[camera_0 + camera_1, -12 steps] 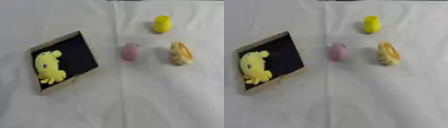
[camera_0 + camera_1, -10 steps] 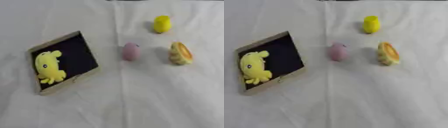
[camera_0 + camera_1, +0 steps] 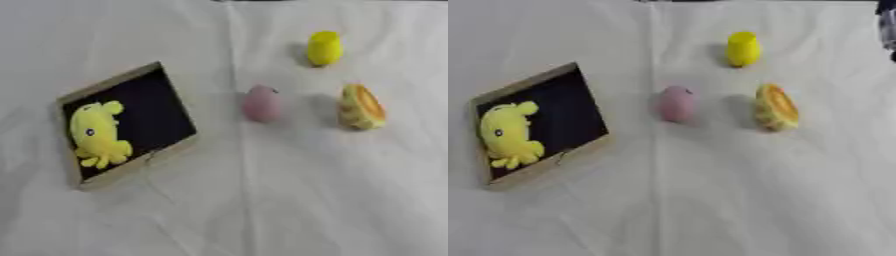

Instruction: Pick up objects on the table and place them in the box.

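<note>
Black and blurred, a bit of the right hand (image 3: 887, 22) shows at the upper right edge; its fingers cannot be made out. Nearest lies a yellow rounded object (image 3: 744, 48), then an orange-and-tan wedge (image 3: 776, 107), a pink egg-shaped object (image 3: 677, 103), and well left the shallow tan box with dark lining (image 3: 166, 151) holding a yellow plush toy (image 3: 97, 133).

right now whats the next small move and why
Probably bring a hand in toward the pink object: it lies closest to the box of the three things on the cloth. The box holds only the yellow plush toy, and neither hand clearly shows.
</note>
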Robot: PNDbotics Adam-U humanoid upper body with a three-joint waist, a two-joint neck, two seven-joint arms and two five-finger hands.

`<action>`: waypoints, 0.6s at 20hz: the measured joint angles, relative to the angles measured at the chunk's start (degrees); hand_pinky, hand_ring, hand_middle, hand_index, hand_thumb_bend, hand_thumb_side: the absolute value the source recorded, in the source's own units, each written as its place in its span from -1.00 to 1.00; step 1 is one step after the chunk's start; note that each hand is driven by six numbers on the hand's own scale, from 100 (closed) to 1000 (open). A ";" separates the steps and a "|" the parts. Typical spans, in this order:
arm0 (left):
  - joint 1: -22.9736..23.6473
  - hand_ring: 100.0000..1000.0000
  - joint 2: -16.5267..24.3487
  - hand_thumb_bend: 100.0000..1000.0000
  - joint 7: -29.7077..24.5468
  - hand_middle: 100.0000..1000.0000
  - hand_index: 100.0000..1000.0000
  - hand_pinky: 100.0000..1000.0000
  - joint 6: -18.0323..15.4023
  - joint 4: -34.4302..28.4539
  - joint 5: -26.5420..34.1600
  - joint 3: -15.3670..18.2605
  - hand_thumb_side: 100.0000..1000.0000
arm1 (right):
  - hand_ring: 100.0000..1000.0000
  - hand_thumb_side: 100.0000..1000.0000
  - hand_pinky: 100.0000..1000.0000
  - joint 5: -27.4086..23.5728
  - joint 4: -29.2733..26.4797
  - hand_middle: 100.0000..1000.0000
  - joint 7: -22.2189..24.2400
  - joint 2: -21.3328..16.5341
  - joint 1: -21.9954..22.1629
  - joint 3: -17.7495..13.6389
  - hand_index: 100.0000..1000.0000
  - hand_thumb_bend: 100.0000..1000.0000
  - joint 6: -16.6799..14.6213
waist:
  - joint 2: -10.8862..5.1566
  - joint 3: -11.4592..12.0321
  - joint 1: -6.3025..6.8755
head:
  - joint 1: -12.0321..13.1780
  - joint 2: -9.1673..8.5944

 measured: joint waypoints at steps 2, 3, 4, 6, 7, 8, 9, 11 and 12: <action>0.00 0.14 0.01 -1.00 0.00 0.08 0.51 0.41 0.00 0.00 0.00 -0.02 0.08 | 0.65 -1.00 0.72 4.06 0.00 0.47 1.58 -3.69 1.36 1.11 0.68 -1.00 0.29 | 0.00 -0.21 0.00 | 0.00 0.00; 0.00 0.14 0.02 -1.00 -0.02 0.08 0.51 0.41 0.01 0.00 0.00 -0.02 0.08 | 0.65 -1.00 0.72 6.17 0.00 0.47 2.47 -5.46 2.09 1.76 0.68 -1.00 0.48 | 0.00 -0.22 0.00 | -0.01 -0.01; 0.00 0.14 0.03 -1.00 -0.04 0.08 0.51 0.41 0.04 0.00 0.00 -0.03 0.08 | 0.66 -1.00 0.72 8.22 0.00 0.51 3.40 -7.00 2.75 2.42 0.69 -1.00 0.67 | 0.00 -0.21 -0.01 | -0.02 -0.01; 0.00 0.14 0.04 -1.00 -0.10 0.08 0.51 0.41 0.09 0.00 0.00 -0.03 0.08 | 0.67 -0.95 0.71 11.98 0.00 0.54 5.22 -9.70 3.98 3.75 0.69 -1.00 0.90 | 0.00 -0.19 -0.08 | -0.02 -0.01; 0.00 0.14 0.04 -1.00 -0.11 0.08 0.51 0.41 0.09 0.00 0.00 -0.03 0.08 | 0.67 -0.93 0.71 13.79 -0.01 0.55 6.20 -10.87 4.51 4.40 0.69 -1.00 0.88 | 0.00 -0.17 -0.13 | -0.03 -0.01; 0.00 0.14 0.05 -1.00 -0.11 0.08 0.51 0.41 0.10 0.00 0.00 -0.03 0.08 | 0.68 -0.87 0.71 15.33 -0.01 0.56 7.11 -11.89 4.89 4.95 0.70 -1.00 0.78 | 0.00 -0.15 -0.16 | -0.03 -0.01; 0.00 0.14 0.05 -1.00 -0.12 0.08 0.51 0.41 0.11 0.00 0.00 -0.04 0.08 | 0.68 -0.83 0.71 16.72 -0.02 0.57 7.98 -12.76 5.20 5.47 0.70 -1.00 0.62 | 0.00 -0.13 -0.17 | -0.03 -0.01; 0.00 0.14 0.06 -1.00 -0.15 0.08 0.51 0.41 0.12 0.00 0.00 -0.06 0.08 | 0.70 -0.65 0.71 19.13 -0.02 0.60 9.96 -14.03 5.48 6.42 0.72 -1.00 0.04 | 0.00 -0.07 -0.24 | -0.04 -0.01; 0.00 0.14 0.06 -1.00 -0.17 0.08 0.51 0.41 0.15 0.00 0.00 -0.08 0.08 | 0.70 -0.53 0.70 20.20 -0.02 0.61 11.20 -14.50 5.68 6.86 0.72 -1.00 -0.35 | 0.00 0.00 -0.32 | -0.05 -0.01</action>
